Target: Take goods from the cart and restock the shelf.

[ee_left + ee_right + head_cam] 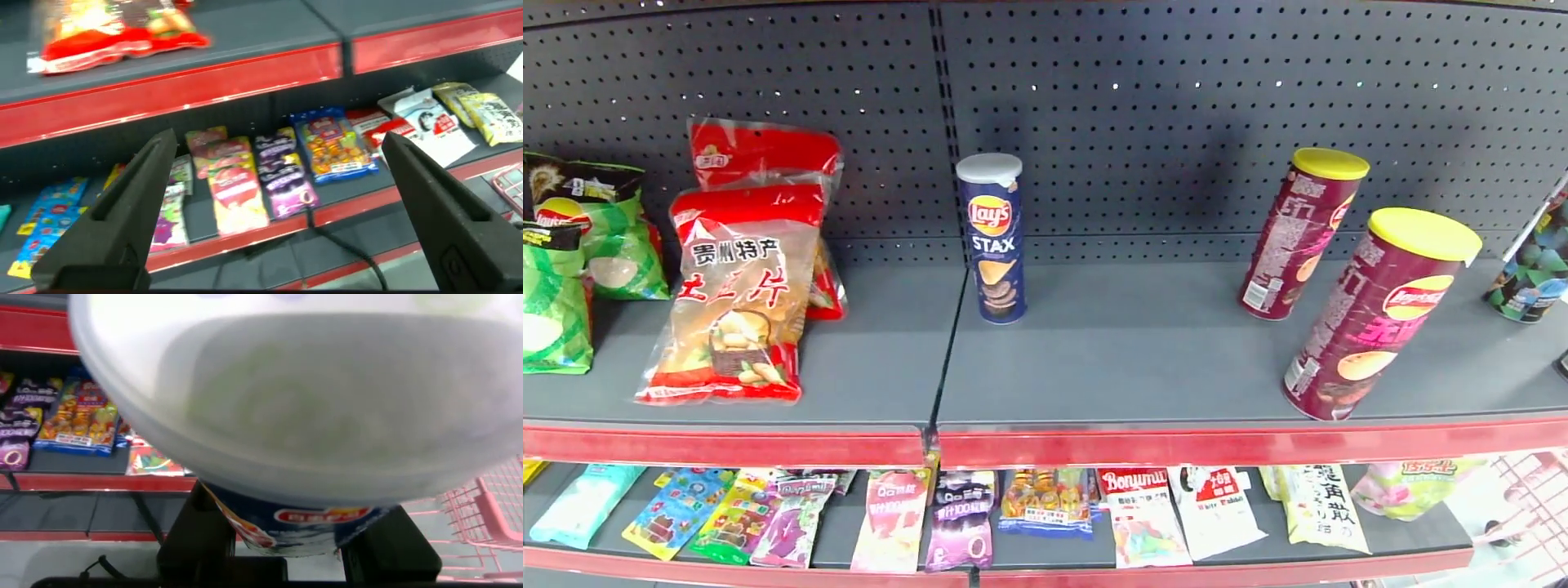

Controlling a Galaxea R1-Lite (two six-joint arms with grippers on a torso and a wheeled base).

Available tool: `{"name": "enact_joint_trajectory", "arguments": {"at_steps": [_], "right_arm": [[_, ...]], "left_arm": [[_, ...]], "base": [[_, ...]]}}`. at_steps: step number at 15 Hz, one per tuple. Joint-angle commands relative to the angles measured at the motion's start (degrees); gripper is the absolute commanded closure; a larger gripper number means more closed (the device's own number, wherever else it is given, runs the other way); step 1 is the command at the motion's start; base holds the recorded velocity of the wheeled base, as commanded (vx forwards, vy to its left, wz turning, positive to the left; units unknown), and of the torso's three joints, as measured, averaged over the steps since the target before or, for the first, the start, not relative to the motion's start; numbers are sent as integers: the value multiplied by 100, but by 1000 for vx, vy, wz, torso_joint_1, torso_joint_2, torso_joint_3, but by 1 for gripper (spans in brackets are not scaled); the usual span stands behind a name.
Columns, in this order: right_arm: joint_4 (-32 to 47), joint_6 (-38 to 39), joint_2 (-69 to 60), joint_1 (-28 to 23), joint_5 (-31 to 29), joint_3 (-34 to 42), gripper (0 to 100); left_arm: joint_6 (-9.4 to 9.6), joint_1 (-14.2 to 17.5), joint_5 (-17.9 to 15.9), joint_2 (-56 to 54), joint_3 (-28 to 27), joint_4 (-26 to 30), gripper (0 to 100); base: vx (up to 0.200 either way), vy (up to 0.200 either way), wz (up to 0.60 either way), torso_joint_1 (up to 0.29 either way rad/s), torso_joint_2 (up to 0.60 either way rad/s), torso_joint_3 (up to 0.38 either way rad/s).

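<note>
Blue chip can (310, 400) is clamped in right end effector (294, 543) beside lower shelf (82, 483), left end effector (279, 139) is spread, empty; upright maroon cans (1372, 318) on upper shelf (1143, 359) could be toppled if it is swung in tilted.

Red snack bags (739, 302) sit well left of two maroon cans (1372, 318).

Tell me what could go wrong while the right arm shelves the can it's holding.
The held can blocks much of the right wrist camera's sight, so the placement could be misjudged. The front maroon can stands close to the shelf's front lip; a nudge might knock it off. The tall blue can could topple if bumped.
</note>
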Motion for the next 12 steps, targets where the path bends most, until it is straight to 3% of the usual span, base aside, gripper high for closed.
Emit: {"name": "enact_joint_trajectory", "arguments": {"at_steps": [1,3,7,12], "right_arm": [[-1,-2,-18,1,3,2,100],[-1,-2,-9,1,3,11,100],[-1,-2,-9,1,3,11,100],[-10,-2,-27,1,3,72,100]], "left_arm": [[-1,0,-1,2,-2,-3,0],[-1,0,7,2,7,-3,0],[-1,0,7,2,7,-3,0],[-9,0,16,2,7,-3,0]], "base": [[0,200,0,2,2,2],[0,200,0,2,-2,0],[0,0,0,0,0,0],[200,0,0,-2,2,5]]}}
